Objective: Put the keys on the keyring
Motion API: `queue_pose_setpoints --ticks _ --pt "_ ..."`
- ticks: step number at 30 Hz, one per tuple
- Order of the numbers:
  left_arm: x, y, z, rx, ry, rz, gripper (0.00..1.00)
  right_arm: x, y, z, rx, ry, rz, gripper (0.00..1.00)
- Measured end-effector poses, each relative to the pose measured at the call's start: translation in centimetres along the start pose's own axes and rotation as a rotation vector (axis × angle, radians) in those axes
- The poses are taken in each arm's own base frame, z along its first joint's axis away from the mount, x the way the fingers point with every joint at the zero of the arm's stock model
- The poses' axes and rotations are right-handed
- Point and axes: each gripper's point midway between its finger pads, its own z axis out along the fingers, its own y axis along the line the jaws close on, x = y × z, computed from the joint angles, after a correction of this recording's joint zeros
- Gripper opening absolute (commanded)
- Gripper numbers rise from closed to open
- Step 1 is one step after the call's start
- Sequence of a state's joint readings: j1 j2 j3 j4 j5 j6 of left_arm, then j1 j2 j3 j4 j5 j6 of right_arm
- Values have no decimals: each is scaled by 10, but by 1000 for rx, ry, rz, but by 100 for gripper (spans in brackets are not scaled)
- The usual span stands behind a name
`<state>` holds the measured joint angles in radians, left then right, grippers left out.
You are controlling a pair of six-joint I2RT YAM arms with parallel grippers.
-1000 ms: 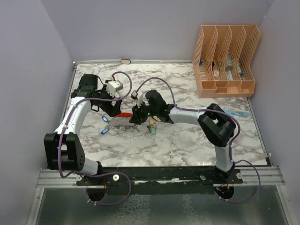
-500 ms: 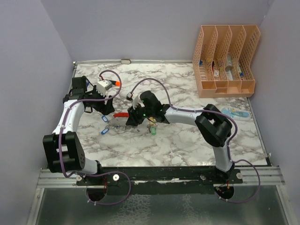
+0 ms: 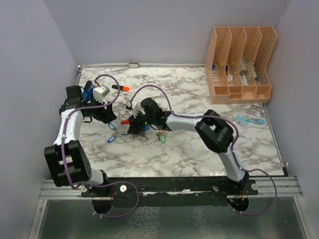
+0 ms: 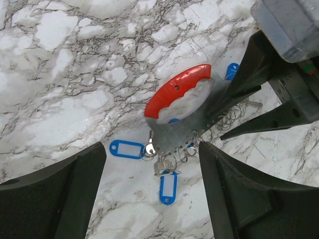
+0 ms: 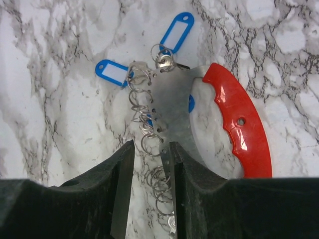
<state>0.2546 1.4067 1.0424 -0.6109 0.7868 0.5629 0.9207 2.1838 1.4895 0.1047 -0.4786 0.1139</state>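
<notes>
Two claws, top view: left claw (image 3: 103, 113) has backed off leftward, released; right claw (image 3: 133, 125) has pushed in over the keyring (image 3: 124, 121). The hold passes to the right, I reckon. Green key (image 3: 162, 140) lies back beside that claw's wrist, seen only here.
Left wrist: fingers (image 4: 50, 199) spread, empty; keyring flat on the tabletop (image 4: 75, 74) ahead, blue-tagged keys (image 4: 127, 148) at its near end.
Right wrist: part open over the keyring's silver edge; red grip to its right.

Red and silver-grey keyring (image 5: 241, 129), blue-tagged keys (image 5: 112, 72), grey-veined white marble table (image 3: 199, 154), peach organiser (image 3: 239, 64)
</notes>
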Motion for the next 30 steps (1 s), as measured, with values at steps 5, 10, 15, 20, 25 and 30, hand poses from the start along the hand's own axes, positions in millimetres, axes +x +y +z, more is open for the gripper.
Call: queue_pose_setpoints --ticks 5,10,15,20,25,30 --pt "2 -3 -1 2 -9 -11 77 13 -5 2 4 35 -20 31" --pt "3 -3 0 -5 -24 -26 77 23 -7 0 25 72 -24 30" --pt "3 -3 1 -8 -29 -33 77 31 -5 4 72 108 -38 29" --pt "1 -3 -1 -13 -36 -28 77 30 2 9 105 116 -57 28" --pt "1 -4 -2 -16 -39 -24 77 30 9 12 128 129 -68 27" --pt "2 -4 -3 -18 -40 -26 77 15 13 14 144 110 -84 27"
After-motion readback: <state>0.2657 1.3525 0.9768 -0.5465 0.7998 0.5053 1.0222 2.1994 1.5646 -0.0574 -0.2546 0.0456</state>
